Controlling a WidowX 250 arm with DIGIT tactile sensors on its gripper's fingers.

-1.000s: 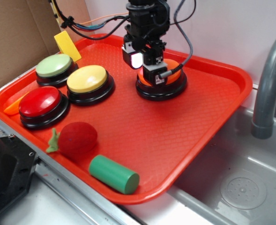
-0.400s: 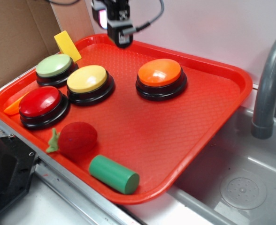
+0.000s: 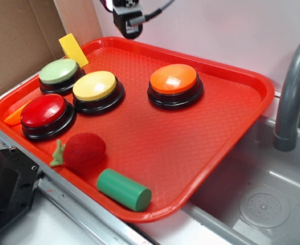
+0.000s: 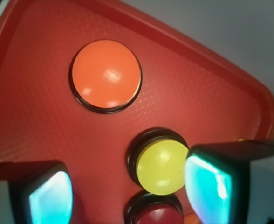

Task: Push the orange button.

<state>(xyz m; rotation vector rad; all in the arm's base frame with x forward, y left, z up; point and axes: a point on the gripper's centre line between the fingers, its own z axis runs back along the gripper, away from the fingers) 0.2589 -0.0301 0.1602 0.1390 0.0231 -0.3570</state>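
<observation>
Red plastic tray [image 3: 231, 127] beside a sink [image 3: 262, 204] carries the orange button [image 3: 173, 79]; jaws hang released above.

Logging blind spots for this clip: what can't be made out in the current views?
- Gripper: exterior view, cut off by top edge; open or shut unclear.
- Fingers: wrist view, blurred.
- Red button: wrist view, cropped at bottom.
</observation>
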